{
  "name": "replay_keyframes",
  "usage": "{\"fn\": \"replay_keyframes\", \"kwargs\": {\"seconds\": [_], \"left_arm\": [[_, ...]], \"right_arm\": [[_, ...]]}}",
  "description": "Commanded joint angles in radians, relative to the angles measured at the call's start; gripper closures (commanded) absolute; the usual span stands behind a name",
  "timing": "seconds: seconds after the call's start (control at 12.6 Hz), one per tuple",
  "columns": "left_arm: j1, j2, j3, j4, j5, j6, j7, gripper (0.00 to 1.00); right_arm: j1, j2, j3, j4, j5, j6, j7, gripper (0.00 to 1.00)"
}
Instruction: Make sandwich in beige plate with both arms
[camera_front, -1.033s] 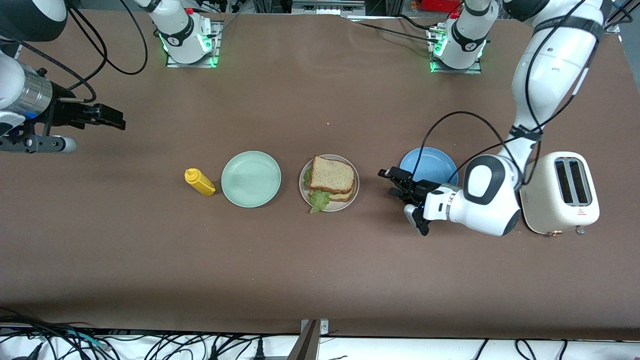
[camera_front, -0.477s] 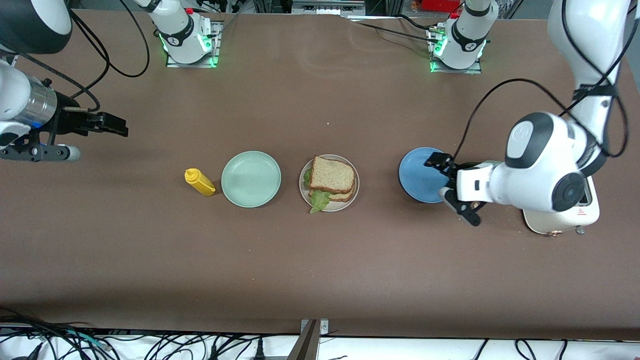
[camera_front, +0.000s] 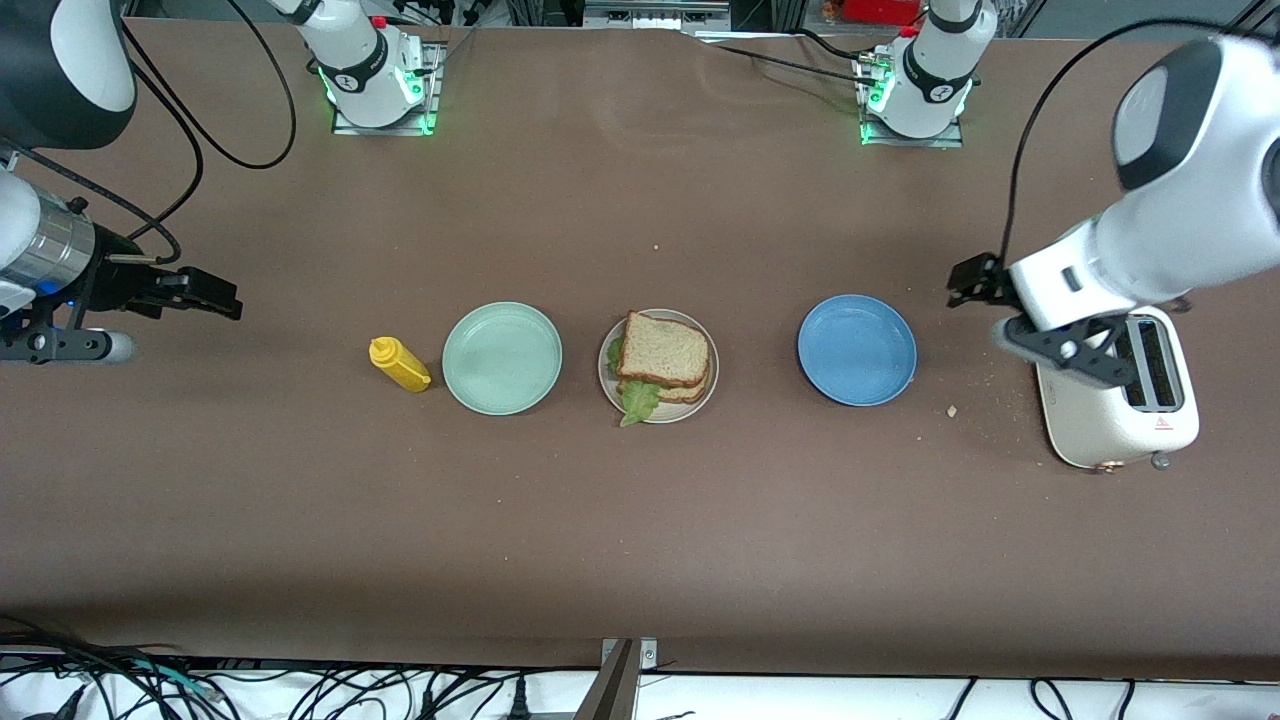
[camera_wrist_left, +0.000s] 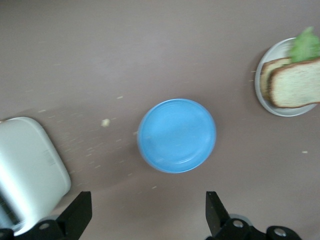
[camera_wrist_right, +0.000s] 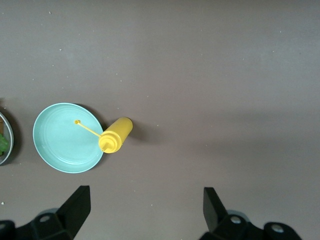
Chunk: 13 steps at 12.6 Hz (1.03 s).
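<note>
The sandwich (camera_front: 664, 352), two bread slices with a green lettuce leaf (camera_front: 638, 400) sticking out between them, lies on the beige plate (camera_front: 680, 412) at the table's middle. It also appears in the left wrist view as the sandwich (camera_wrist_left: 295, 82) on the beige plate (camera_wrist_left: 274, 108). My left gripper (camera_front: 972, 283) hangs open and empty over the table between the blue plate and the toaster; its own view shows the left gripper (camera_wrist_left: 145, 215) with nothing between the fingers. My right gripper (camera_front: 215, 296) waits open at the right arm's end of the table, and in its wrist view the right gripper (camera_wrist_right: 145, 210) is over bare tabletop.
A blue plate (camera_front: 857, 350) lies beside the sandwich toward the left arm's end, and a cream toaster (camera_front: 1118, 410) stands past it. A mint-green plate (camera_front: 502, 358) and a yellow squeeze bottle (camera_front: 400, 364) lie toward the right arm's end. Crumbs (camera_front: 951, 411) dot the table near the toaster.
The left arm has lifted and pulled away from beside the sandwich plate, passing over the blue plate toward the toaster. The right gripper shifted only slightly. Both stayed open.
</note>
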Motion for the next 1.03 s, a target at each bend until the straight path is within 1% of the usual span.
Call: {"fn": "replay_keyframes", "kwargs": {"seconds": [0.0,0.16,0.4,0.56,0.79,0.95], "left_arm": [[0.001,-0.147,0.01,-0.119,0.063,0.018,-0.039,0.0],[0.056,-0.159,0.009,-0.115,0.05,0.024,-0.04,0.0],[0.058,-0.169,0.006,-0.115,0.011,0.023,-0.045,0.0],[0.059,-0.169,0.006,-0.119,-0.022,0.003,-0.115,0.0],[0.055,-0.159,0.004,-0.102,-0.024,-0.026,-0.142,0.0],[0.052,-0.157,0.003,-0.101,-0.024,-0.026,-0.148,0.0]], "right_arm": [[-0.005,0.001,0.006,0.025,-0.011,-0.008,-0.01,0.0],[-0.005,0.0,0.0,0.025,-0.013,-0.012,-0.022,0.0],[0.001,0.0,0.002,0.025,-0.014,-0.011,-0.006,0.0],[0.0,0.002,0.002,0.025,-0.033,-0.011,-0.019,0.0],[-0.002,-0.003,0.002,0.025,-0.065,-0.021,-0.024,0.0],[0.0,-0.013,0.008,0.025,-0.06,-0.041,-0.023,0.0]]}}
